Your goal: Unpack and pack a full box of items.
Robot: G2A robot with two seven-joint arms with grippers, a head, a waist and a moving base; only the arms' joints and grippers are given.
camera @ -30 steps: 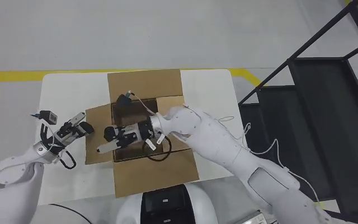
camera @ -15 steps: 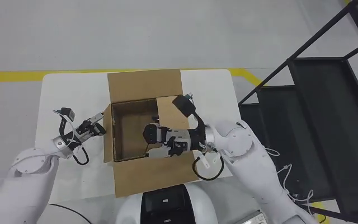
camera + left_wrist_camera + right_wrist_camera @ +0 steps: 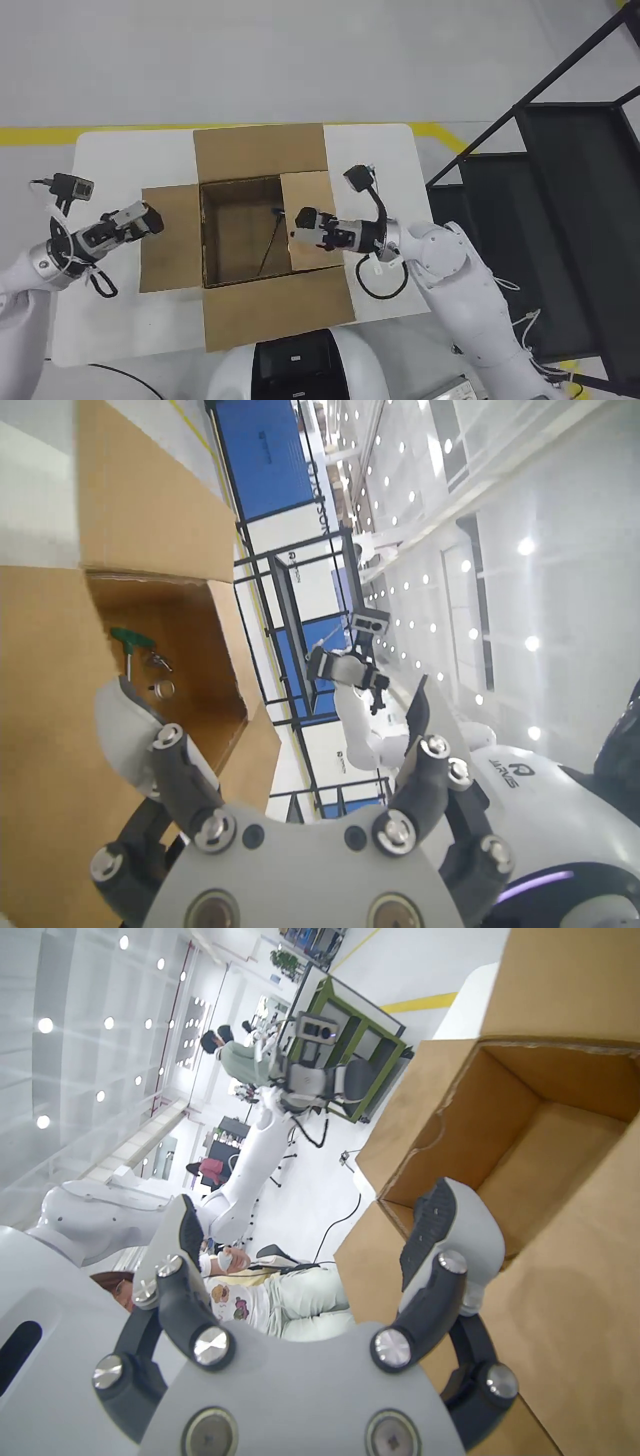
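Left gripper [image 3: 148, 219] hangs at the box's [image 3: 258, 152] left flap edge and right gripper [image 3: 302, 222] over the right flap, both empty with fingers spread.

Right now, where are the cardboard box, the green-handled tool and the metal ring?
cardboard box [image 3: 258, 150]: top view, far flap.
green-handled tool [image 3: 131, 639]: left wrist view, its green handle.
metal ring [image 3: 156, 689]: left wrist view, its rim.

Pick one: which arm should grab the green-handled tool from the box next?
Right, probably. The right pincer is open at the edge of the box opening, over the right flap, near the green-handled tool. The left pincer, also open, sits farther out over the left flap.
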